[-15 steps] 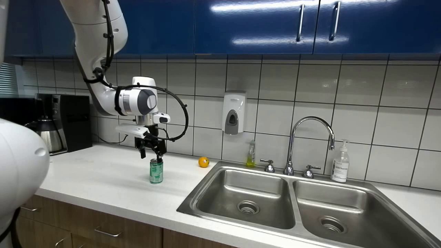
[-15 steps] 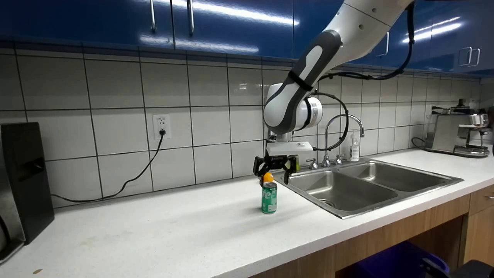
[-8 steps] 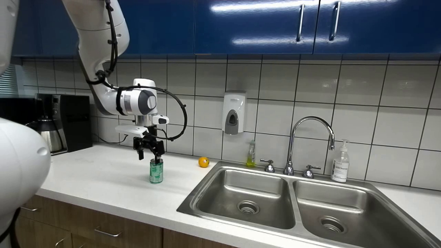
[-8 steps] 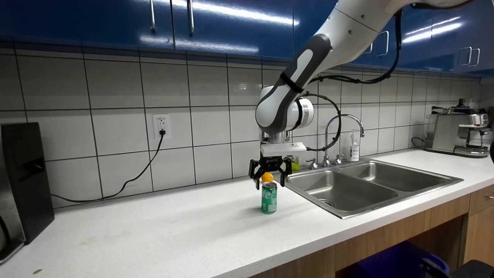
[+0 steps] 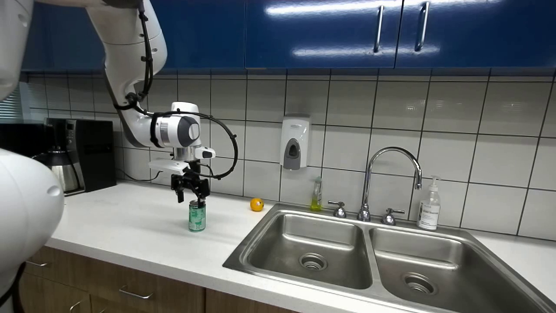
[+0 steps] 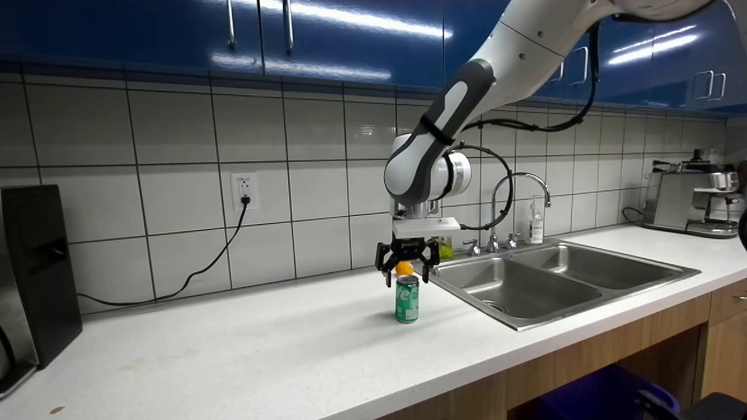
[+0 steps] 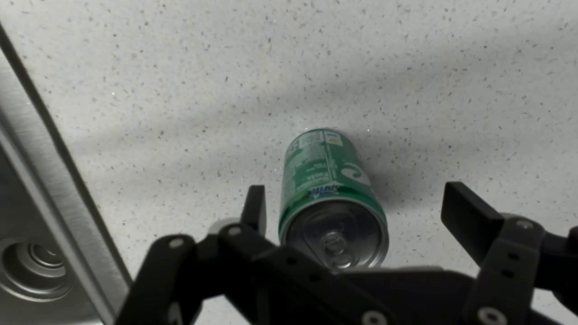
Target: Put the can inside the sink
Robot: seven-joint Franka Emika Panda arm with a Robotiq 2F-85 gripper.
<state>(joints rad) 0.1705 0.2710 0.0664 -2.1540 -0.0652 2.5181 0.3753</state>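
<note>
The green can (image 5: 197, 218) with a silvery top stands upright on the counter, and it also shows in an exterior view (image 6: 407, 303). My gripper (image 5: 191, 201) is open and points down over the can; it also shows in an exterior view (image 6: 407, 283). In the wrist view the can (image 7: 321, 164) lies between the open fingers of the gripper (image 7: 354, 195), closer to the left finger (image 7: 255, 208). The fingertips are near the height of the can's rim; no grip on it shows. The steel double-basin sink (image 5: 284, 263) stands beside, also at the wrist view's left edge (image 7: 54, 183).
An orange fruit (image 5: 256, 204) sits on the counter behind the can, near the sink corner. The curved faucet (image 5: 369, 178), a green soap bottle (image 5: 316, 196) and a pump bottle (image 5: 429, 211) stand behind the sink. A black appliance (image 6: 35, 274) stands at the counter's far end.
My open gripper has lowered slightly and shifted left in an exterior view, so its fingers now straddle the can's top there. The can has not moved.
</note>
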